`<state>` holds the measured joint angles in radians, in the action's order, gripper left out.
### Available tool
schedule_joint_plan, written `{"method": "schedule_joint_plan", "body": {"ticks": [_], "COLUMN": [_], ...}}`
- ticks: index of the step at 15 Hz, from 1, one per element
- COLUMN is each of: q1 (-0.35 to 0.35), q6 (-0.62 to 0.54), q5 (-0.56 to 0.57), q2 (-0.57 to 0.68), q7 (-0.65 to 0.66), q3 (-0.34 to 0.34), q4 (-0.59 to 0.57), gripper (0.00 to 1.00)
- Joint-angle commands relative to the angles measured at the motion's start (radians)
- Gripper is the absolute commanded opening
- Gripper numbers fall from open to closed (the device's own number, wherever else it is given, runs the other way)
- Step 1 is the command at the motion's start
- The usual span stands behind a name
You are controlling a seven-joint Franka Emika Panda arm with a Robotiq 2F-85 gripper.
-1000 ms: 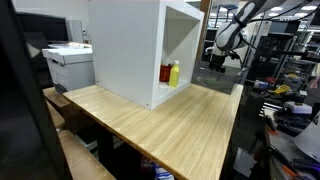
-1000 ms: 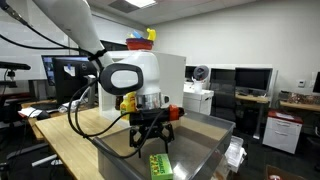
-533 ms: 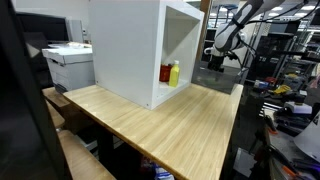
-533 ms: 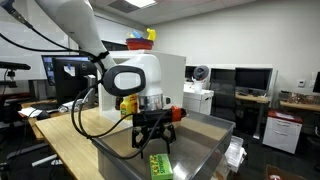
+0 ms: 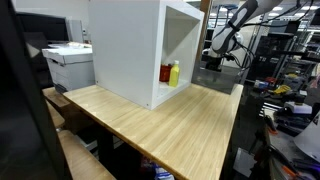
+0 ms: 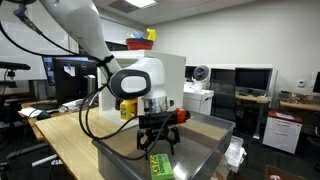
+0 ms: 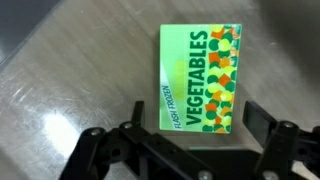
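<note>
One vegetables box lies flat in metal bin.

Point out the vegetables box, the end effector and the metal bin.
vegetables box (image 7: pixel 200 75), wrist view, middle of its green face.
end effector (image 6: pixel 157 148), an exterior view, midway between its fingertips.
metal bin (image 6: pixel 205 150), an exterior view, its outer side wall.

Lettering on the green box

In the wrist view the green box carries the word "VEGETABLES" in large dark-green capitals running along its length. Beside it, a narrower strip reads "FLASH FROZEN" in smaller dark capitals. In an exterior view the same box shows print that is too small to read.
</note>
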<state>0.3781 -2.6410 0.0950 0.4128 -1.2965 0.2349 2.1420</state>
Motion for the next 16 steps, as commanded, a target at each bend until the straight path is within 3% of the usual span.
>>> {"method": "schedule_joint_plan", "body": {"ticks": [1,16], "q1": [0.018,0.042], "q6": [0.014,0.135], "q5": [0.015,-0.030], "q2": [0.022,0.071], "q7": [0.022,0.120], "q3": [-0.012,-0.038], "q4": [-0.024,-0.087], "gripper": [1.00,1.00]}}
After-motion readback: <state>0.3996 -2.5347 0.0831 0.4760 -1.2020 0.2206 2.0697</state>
